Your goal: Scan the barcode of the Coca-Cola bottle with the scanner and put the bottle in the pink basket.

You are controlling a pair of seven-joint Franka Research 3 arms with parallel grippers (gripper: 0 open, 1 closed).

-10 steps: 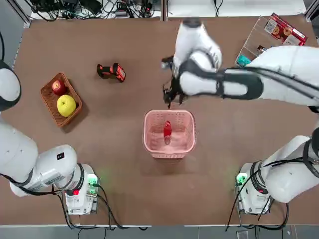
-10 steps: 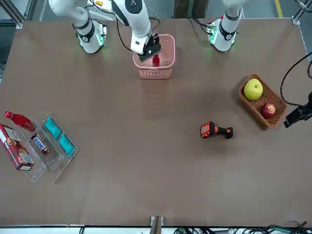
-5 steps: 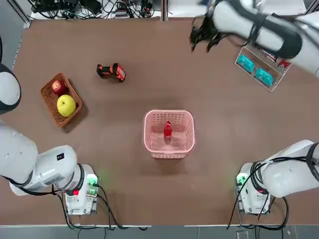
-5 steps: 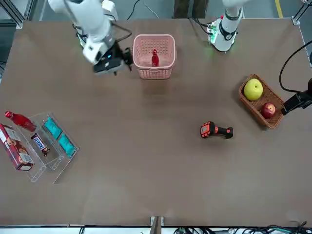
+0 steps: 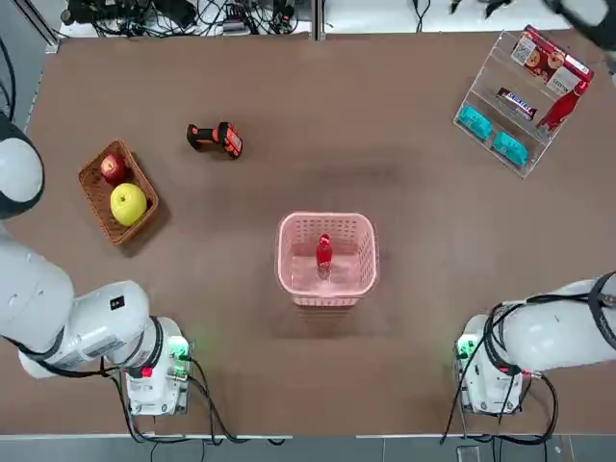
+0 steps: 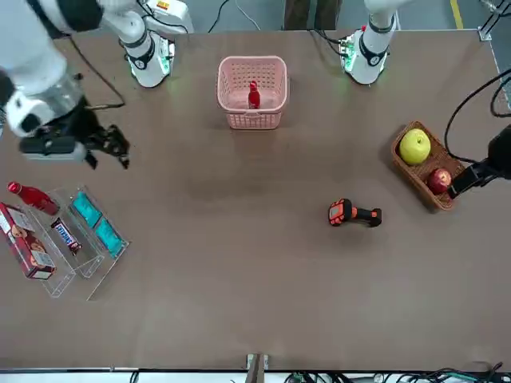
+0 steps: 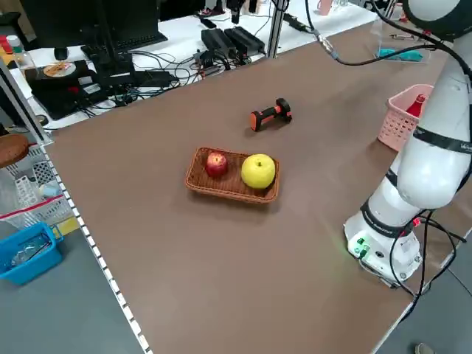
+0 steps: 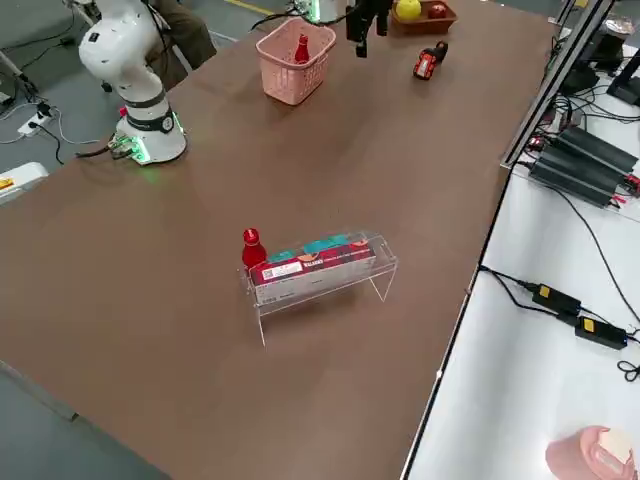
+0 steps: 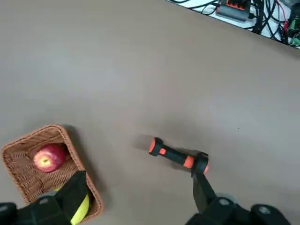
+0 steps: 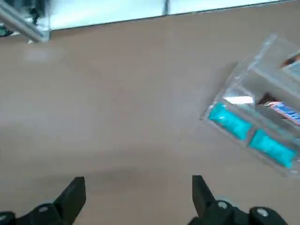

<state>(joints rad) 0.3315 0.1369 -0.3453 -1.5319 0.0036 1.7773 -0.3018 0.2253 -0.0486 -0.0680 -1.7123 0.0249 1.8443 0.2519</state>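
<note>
A small red Coca-Cola bottle [image 5: 323,252] stands upright inside the pink basket [image 5: 289,265] in the middle of the table. A second, alike bottle [image 5: 558,111] leans at the clear rack at the far right. The scanner [image 5: 216,139] lies on its side on the far left half of the table, with nothing holding it. My right gripper [image 6: 112,148] hangs open and empty above the table near the rack, its fingers [image 10: 75,192] spread wide. My left gripper [image 9: 138,192] is open and empty, high over the wicker basket, with the scanner [image 9: 179,157] beyond it.
A brown wicker basket [image 5: 96,197] with a red apple [image 5: 113,168] and a yellow one [image 5: 128,203] sits at the left. The clear rack [image 5: 486,72] at the far right holds teal packets [image 5: 491,135], a bar and a red box. Cables run along the far table edge.
My right gripper has swung away from above the pink basket toward the far right corner by the rack. The bottle stays in the basket. The left arm has barely shifted.
</note>
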